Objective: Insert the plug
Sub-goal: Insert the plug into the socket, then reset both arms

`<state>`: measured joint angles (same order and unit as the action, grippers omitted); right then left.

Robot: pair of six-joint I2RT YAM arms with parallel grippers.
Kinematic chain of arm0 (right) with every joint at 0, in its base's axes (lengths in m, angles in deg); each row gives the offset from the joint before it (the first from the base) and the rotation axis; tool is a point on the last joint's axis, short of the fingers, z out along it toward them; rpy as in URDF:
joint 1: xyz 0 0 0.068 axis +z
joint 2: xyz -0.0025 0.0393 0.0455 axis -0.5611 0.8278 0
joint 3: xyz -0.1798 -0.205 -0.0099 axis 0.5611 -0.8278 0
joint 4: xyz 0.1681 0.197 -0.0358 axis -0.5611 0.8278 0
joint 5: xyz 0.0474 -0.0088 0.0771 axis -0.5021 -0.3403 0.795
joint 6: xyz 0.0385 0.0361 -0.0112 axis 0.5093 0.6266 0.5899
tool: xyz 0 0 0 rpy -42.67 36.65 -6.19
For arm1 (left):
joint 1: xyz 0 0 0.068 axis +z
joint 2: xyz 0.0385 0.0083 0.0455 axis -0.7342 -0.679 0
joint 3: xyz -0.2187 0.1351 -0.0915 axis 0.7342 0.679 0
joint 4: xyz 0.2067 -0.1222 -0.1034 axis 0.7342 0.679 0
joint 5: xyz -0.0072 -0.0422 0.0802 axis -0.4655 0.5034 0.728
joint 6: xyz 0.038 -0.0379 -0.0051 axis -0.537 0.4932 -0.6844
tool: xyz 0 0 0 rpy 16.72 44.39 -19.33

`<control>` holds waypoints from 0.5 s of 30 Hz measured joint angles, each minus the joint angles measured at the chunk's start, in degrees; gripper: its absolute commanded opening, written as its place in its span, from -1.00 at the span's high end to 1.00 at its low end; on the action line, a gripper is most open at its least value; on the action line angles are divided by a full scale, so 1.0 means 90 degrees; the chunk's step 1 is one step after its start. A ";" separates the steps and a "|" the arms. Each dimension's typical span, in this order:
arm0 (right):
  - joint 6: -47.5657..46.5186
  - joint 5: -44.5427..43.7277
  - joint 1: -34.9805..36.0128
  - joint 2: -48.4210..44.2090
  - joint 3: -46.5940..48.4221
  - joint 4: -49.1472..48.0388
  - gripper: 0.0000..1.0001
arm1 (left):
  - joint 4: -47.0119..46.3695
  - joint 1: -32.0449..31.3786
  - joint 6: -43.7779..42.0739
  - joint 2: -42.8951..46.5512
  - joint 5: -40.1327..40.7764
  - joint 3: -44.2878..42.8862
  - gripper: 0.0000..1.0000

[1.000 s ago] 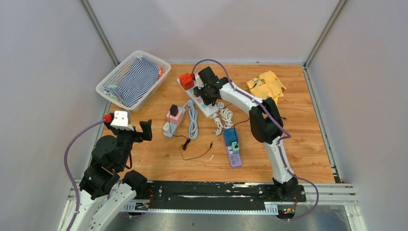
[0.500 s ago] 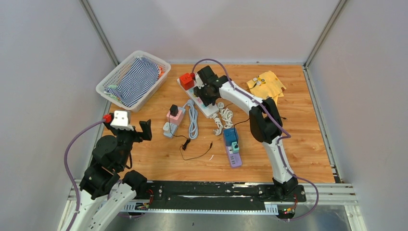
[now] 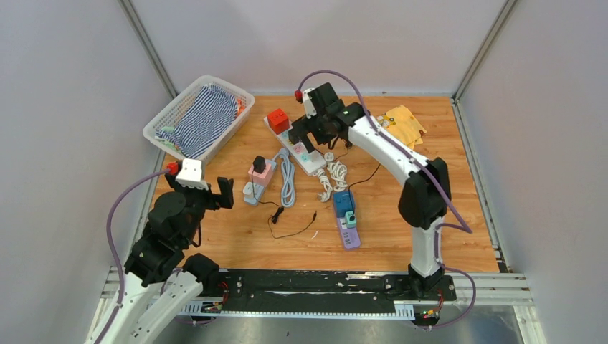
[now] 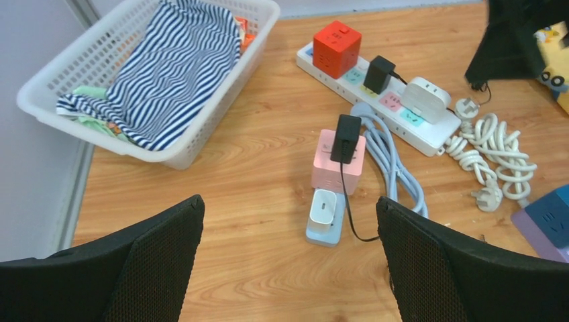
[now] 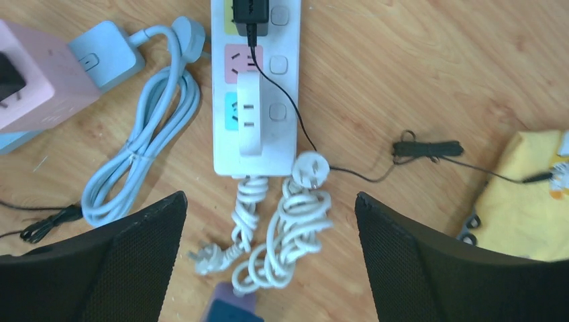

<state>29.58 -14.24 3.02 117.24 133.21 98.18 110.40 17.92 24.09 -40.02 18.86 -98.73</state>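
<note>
My right gripper [image 5: 270, 201] has its fingers spread wide, gripping nothing, over the white adapter [image 5: 249, 114] seated in the power strip [image 5: 287, 144], upper centre of frame. Left gripper [image 4: 290, 208] is spread too, empty.

White power strip [image 5: 285, 144] with pastel yellow, pink and teal socket patches; red cube [image 4: 337, 48], black plug [image 4: 379, 72], white adapter [image 4: 425, 98]. Navy-and-white stripes on the fabric [image 4: 181, 67], white lattice on the basket [image 4: 171, 155]. Pink cube [image 4: 339, 163], pale blue cable [image 5: 142, 149], yellow cloth [image 5: 523, 194], wood grain on the table [image 4: 235, 201].
</note>
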 measured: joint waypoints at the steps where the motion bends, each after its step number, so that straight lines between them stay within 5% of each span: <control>1: 0.0002 0.0000 0.0000 -0.0231 -0.0131 -0.0010 -0.91 | 0.0007 0.0000 0.0044 -0.0078 -0.0066 -0.0002 -1.00; 15: 0.0333 0.0214 0.0000 -0.3045 -0.3191 -0.0279 -0.91 | -0.0204 0.0000 0.0942 -0.0835 -0.1100 -0.0478 -1.00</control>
<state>32.58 -12.32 3.02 89.83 104.49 95.66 108.56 17.92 32.57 -47.54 8.96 -103.04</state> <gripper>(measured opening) 0.955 0.997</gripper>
